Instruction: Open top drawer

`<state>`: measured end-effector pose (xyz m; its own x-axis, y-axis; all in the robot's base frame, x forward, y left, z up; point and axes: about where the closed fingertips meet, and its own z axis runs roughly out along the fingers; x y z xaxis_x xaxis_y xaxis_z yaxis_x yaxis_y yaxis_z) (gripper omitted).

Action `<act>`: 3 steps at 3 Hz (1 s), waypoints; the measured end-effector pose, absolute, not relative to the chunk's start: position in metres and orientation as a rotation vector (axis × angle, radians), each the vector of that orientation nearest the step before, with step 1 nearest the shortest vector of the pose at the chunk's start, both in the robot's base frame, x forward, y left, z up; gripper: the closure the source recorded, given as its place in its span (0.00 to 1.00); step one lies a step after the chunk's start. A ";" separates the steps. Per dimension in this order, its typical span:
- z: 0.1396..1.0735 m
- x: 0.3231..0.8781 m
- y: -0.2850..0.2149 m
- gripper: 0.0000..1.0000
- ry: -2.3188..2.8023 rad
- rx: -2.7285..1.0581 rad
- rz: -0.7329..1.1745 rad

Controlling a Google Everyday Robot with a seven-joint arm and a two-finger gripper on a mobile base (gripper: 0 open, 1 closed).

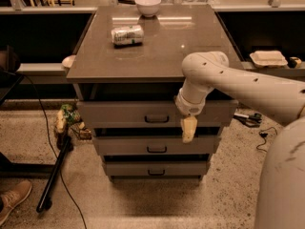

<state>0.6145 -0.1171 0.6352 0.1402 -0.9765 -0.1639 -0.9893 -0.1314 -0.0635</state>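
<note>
The top drawer (119, 114) is the widest grey front just under the tabletop, with a small dark pull handle (156, 119) at its centre. A dark gap shows above its front; its inside is hidden. My gripper (188, 129) hangs pointing down in front of the drawer front, right of the handle, with its pale tip over the lower edge of the front. It holds nothing that I can see. The middle drawer (124, 146) and the smallest drawer (128, 169) sit below.
On the grey tabletop (190, 42) lie a crushed can (127, 35) and a white bowl (147, 5). A black pole (55, 173) and cables lie on the floor at left. My white arm (248, 87) reaches in from the right. A shelf with a tray (269, 58) runs behind.
</note>
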 end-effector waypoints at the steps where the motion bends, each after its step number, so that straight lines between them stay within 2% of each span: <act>1: 0.636 0.606 -0.122 0.38 1.984 -2.258 0.124; 3: 0.640 0.592 -0.128 0.85 2.024 -2.252 0.125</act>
<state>0.5924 -0.1276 0.6396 0.1072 -0.9850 -0.1350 -0.9941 -0.1044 -0.0276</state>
